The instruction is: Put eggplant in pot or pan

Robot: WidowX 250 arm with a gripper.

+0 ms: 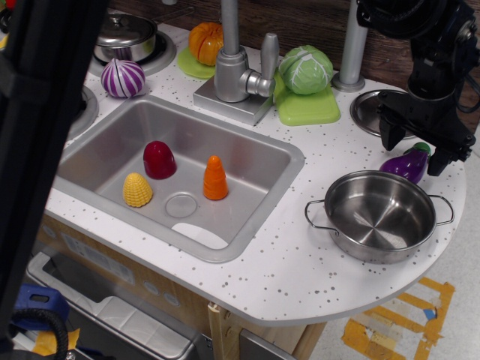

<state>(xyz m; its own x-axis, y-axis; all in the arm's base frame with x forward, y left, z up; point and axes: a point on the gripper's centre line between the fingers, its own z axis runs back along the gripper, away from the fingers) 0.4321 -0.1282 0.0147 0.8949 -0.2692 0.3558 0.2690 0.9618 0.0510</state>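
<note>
Eggplant (407,163), glossy purple plastic, lies on counter; we see gripper (415,148) jaws apart straddling it; flat silver dish (369,112) behind.

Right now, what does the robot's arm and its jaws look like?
The arm is all black, chunky and jointed, with thin black cables looping along its side. Its gripper is black too, ending in two stubby, blocky jaws that point down. No stickers or writing show on it.

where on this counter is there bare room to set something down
Bare counter lies between the sink and the two-handled pot, and along the front edge. It is crowded at the back right, where the gripper hangs over the eggplant beside the flat dish.
</note>
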